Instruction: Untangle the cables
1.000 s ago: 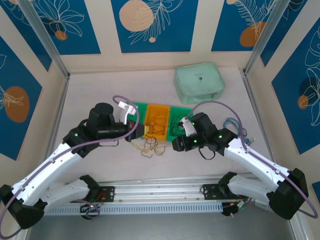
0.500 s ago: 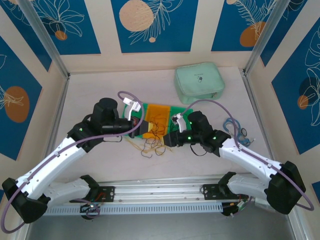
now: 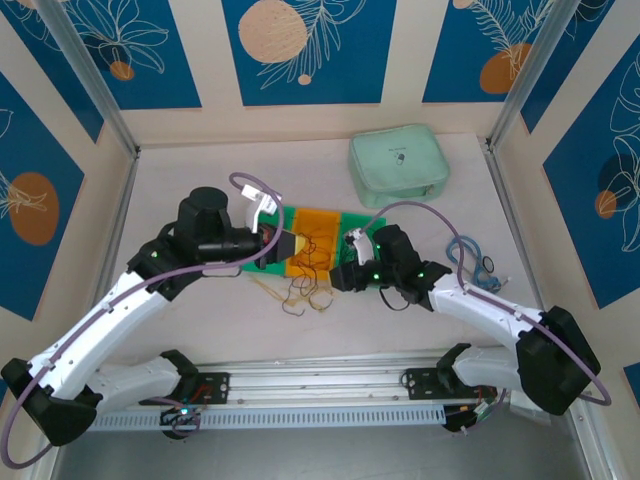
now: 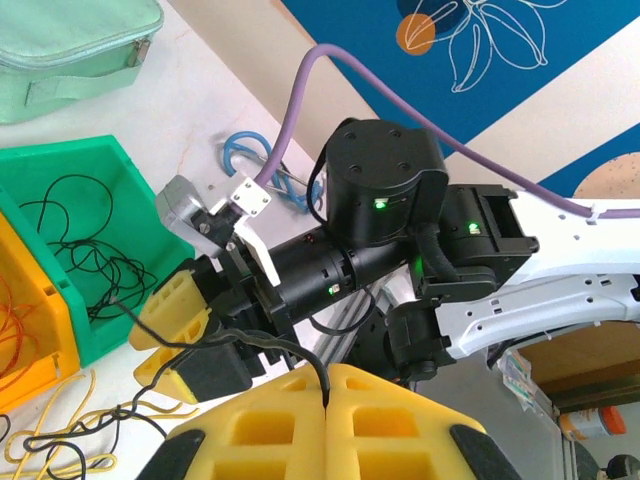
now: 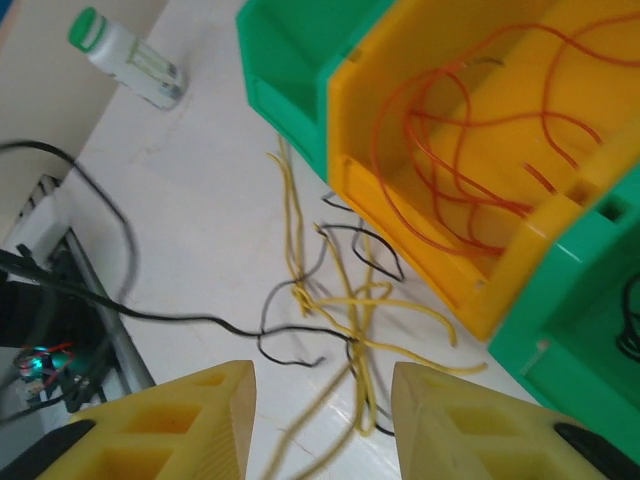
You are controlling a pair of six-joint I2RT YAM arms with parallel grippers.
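Two things we saw: left gripper pinched a thin black cable, right gripper gaped over limp yellow cables.

Glossy moulded plastic bins; thin, smooth-coated cables; soft matt cloth pouch; smooth, faintly shiny counter.
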